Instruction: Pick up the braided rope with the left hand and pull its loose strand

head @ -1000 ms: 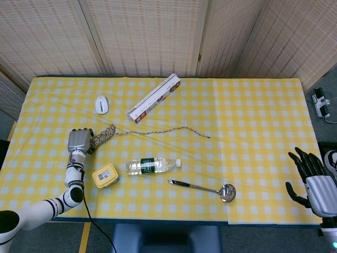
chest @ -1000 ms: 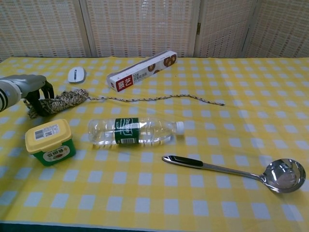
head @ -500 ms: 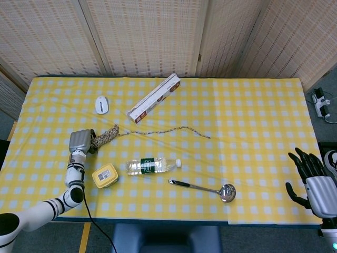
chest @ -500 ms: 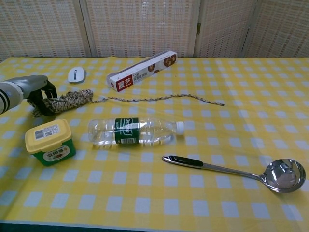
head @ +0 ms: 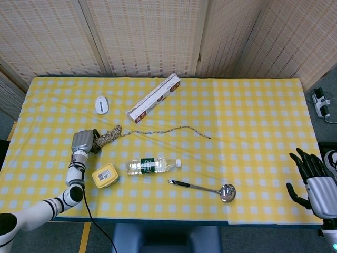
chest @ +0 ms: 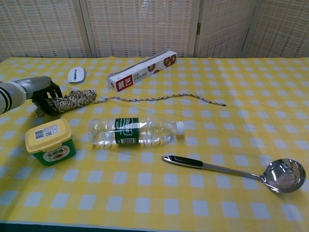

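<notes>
The braided rope (head: 109,135) (chest: 72,99) has a thick speckled bundle at the table's left. Its thin loose strand (head: 166,129) (chest: 159,98) trails right across the yellow checked cloth to a free end. My left hand (head: 83,140) (chest: 41,94) grips the bundle's left end, its dark fingers wrapped around it. My right hand (head: 312,179) hangs open beyond the table's right front corner, away from the rope; the chest view does not show it.
A white mouse (head: 101,104) and a long food-wrap box (head: 153,97) lie behind the rope. In front of it are a yellow-lidded tub (head: 105,175), a water bottle (head: 152,165) on its side and a steel ladle (head: 205,187).
My left hand has shifted to the right with the rope bundle, dragging it along the cloth. The strand's free end has barely moved. The right hand is still.
</notes>
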### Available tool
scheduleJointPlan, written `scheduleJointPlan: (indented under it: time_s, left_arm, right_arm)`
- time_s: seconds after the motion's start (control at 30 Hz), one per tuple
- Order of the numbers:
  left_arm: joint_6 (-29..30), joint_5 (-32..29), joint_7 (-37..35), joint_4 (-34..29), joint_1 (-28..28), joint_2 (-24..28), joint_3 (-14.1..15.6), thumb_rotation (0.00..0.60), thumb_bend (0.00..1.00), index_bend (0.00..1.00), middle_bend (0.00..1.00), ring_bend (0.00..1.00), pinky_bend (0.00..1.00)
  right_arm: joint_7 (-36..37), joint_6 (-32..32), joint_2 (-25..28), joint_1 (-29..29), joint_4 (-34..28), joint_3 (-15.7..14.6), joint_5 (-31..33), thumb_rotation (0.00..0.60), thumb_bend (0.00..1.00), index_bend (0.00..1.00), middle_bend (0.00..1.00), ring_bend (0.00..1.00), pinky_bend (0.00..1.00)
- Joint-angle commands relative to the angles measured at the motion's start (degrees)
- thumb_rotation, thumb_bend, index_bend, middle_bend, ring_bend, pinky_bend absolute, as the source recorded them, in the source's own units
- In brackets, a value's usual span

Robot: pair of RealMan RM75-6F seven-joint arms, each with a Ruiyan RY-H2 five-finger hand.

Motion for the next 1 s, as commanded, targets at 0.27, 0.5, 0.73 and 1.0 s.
scheduleJointPlan:
  time_s: [0.27, 0.5, 0.73, 1.0]
  left_arm:
    - [-0.13, 1.93, -3.45, 1.67, 0.25, -1.08, -0.59, 0.6, 0.45, 0.5, 0.46, 0.45, 0.46]
    - [-0.28, 6.24, -8.11, 3.82, 1.05, -1.84, -0.73, 0.6, 0.56, 0.6, 0.56, 0.54, 0.58]
    - [-0.95, 13.15, -14.9, 4.48, 2.16, -1.5, -0.35, 0.6, 0.7, 0.69, 0.65, 0.63, 0.67]
    - [4.23, 28.94, -28.43, -0.37, 4.39, 2.56, 0.99, 0.6, 0.72, 0.73, 0.7, 0.67, 0.71]
  right_arm:
    - [-0.09, -0.02, 0.04, -0.12, -0.09, 0.02, 0.13, 0.6, 0.48, 0.03, 0.03, 0.03, 0.0]
    - [-0.33, 0.0, 0.15, -0.18, -0.38, 0.05, 0.15, 0.6, 0.48, 0.03, 0.03, 0.03, 0.0]
    - [-0.79, -0.54, 0.2, 0.18, -0.85, 0.04, -0.13, 0.6, 0.48, 0.03, 0.03, 0.03, 0.0]
    - [-0.2, -0.66, 0.79, 0.49, -1.79, 0.11, -0.63, 0.6, 0.48, 0.03, 0.03, 0.04, 0.0]
